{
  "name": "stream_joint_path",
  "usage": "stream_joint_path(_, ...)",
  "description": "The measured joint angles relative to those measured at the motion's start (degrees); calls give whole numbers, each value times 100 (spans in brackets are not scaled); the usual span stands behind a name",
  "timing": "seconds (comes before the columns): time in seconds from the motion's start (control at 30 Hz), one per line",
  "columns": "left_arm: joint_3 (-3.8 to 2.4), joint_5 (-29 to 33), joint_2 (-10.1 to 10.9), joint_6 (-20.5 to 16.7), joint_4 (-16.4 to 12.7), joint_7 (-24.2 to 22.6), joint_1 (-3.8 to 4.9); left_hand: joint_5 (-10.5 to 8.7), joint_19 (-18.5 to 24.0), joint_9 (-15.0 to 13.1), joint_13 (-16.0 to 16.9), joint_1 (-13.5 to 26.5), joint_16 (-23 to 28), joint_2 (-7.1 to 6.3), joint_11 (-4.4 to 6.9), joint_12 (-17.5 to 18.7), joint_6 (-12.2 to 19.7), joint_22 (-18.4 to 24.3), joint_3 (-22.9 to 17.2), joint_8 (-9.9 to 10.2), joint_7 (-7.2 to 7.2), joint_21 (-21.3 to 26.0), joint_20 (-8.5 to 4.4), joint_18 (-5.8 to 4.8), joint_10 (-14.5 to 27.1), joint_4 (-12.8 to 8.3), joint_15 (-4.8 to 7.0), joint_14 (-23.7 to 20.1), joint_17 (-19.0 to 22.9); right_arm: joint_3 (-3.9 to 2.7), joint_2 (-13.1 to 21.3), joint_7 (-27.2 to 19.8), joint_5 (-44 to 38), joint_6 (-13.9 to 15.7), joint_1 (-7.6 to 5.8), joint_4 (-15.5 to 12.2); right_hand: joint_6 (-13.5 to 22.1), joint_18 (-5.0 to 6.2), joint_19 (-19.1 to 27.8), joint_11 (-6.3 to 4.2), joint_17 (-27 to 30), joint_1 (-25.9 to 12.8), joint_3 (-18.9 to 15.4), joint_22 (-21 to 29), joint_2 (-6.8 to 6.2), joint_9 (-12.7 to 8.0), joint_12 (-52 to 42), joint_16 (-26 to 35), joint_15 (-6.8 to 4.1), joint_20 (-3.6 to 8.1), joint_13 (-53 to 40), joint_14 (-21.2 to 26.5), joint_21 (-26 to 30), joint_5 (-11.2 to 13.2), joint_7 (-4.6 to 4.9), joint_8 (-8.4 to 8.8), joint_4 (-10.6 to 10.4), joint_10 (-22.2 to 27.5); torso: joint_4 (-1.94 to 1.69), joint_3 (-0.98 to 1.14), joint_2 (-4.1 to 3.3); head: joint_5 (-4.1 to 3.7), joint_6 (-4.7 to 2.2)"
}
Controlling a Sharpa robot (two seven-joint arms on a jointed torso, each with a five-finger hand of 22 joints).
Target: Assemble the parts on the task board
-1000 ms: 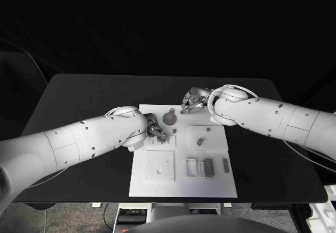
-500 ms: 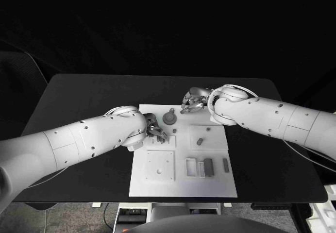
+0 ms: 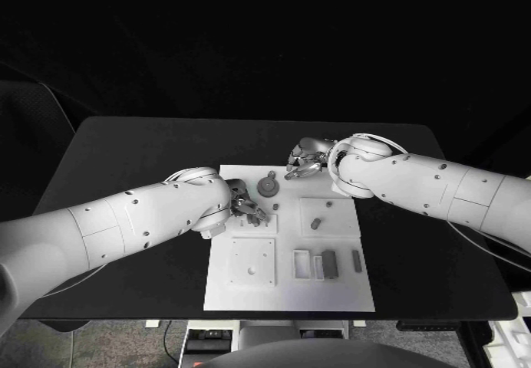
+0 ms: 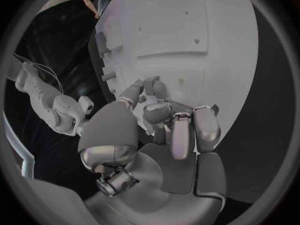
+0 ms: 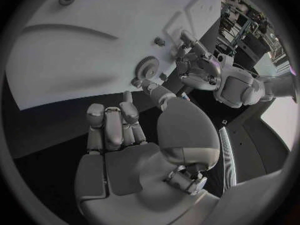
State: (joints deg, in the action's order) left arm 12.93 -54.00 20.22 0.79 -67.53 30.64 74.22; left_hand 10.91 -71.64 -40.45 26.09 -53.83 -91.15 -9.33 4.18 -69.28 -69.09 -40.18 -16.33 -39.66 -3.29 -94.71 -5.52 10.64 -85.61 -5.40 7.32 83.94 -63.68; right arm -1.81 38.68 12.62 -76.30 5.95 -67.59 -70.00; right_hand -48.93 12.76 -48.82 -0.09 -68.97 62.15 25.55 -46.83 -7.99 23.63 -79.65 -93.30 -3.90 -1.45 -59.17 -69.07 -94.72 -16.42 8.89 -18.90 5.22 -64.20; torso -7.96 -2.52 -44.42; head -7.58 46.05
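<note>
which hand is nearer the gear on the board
About even, perhaps the right. The right hand hovers just beyond the gear at the task board's far edge; the left hand sits just on its near side.

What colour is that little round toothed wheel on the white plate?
Grey. The gear shows best in the head view, on the task board.

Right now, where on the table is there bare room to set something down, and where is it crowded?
Free: the black table left of the task board and behind the left arm, the far strip beyond the board, and the near right corner. Crowded: the board's far end, where the left hand, right hand and gear sit close.
</note>
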Motion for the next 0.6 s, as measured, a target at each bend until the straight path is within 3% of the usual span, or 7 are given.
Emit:
stream_joint_path(0.07, 0, 0, 0, 0, -1, 0, 0, 18, 0, 0, 0, -84, 22, 83, 0, -16, 0, 3, -20, 0, 0, 0, 0, 0, 0, -34, 0, 0, 0, 0, 0, 0, 0, 0, 0, 0, 0, 0, 0, 0, 0, 0, 0, 0, 0, 0, 0, 0, 0, 0, 0, 0, 0, 0, 0, 0, 0, 0, 1, 0, 0, 1, 0)
stream_joint_path(0.17, 0, 0, 0, 0, -2, 0, 1, 252, 0, 0, -12, -420, 22, 172, 0, -16, 0, 21, -274, 0, 0, 0, 0, 0, 0, -49, 15, 14, 0, 0, 0, 0, 0, 0, 0, 0, 0, 0, 0, 0, 0, 0, 0, 0, 0, 0, 0, 0, 1, 0, 0, -1, 0, 0, 0, 0, 0, 0, 2, 0, 0, 4, 0)
stream_joint_path(0.27, 0, 0, 0, 0, -2, 0, 1, 425, 0, -1, -12, -510, 22, 206, 0, -16, 0, 21, -397, 0, 0, 0, 0, 0, 0, -48, 16, 15, 0, 0, 2, 0, 0, 0, 0, 0, 0, 0, 0, 1, -1, 0, 0, 0, 0, 0, 0, 0, 1, 0, 0, -2, 0, 0, 0, 0, 0, 0, 2, 0, 0, 6, 0)
stream_joint_path(0.47, 0, 1, -13, 0, 0, 0, 1, 680, 0, 6, -25, -698, 22, 208, 0, -16, 0, 32, -659, 22, 0, 0, 1, -1, 0, -71, 16, 15, 3, 0, 4, 1, 0, 0, 0, -4, 0, 0, 0, 1, -1, 0, 0, 0, 0, -5, 0, 0, 2, 0, -1, -3, 0, 0, 0, 0, 0, 1, 2, 3, 0, 7, 4)
stream_joint_path(0.6, 0, 1, -19, 0, 3, 0, -1, 949, 9, 6, -25, -765, 22, 142, 0, -16, 0, 32, -807, 3, 0, 0, 10, -2, 0, 12, 16, 15, 4, 0, 5, 1, 0, 0, 0, -4, 0, 0, 0, 1, -1, 0, 0, 0, 0, -5, 0, 0, 4, 0, -1, -4, 0, 0, 0, 0, 0, 2, 1, 3, -1, 4, 4)
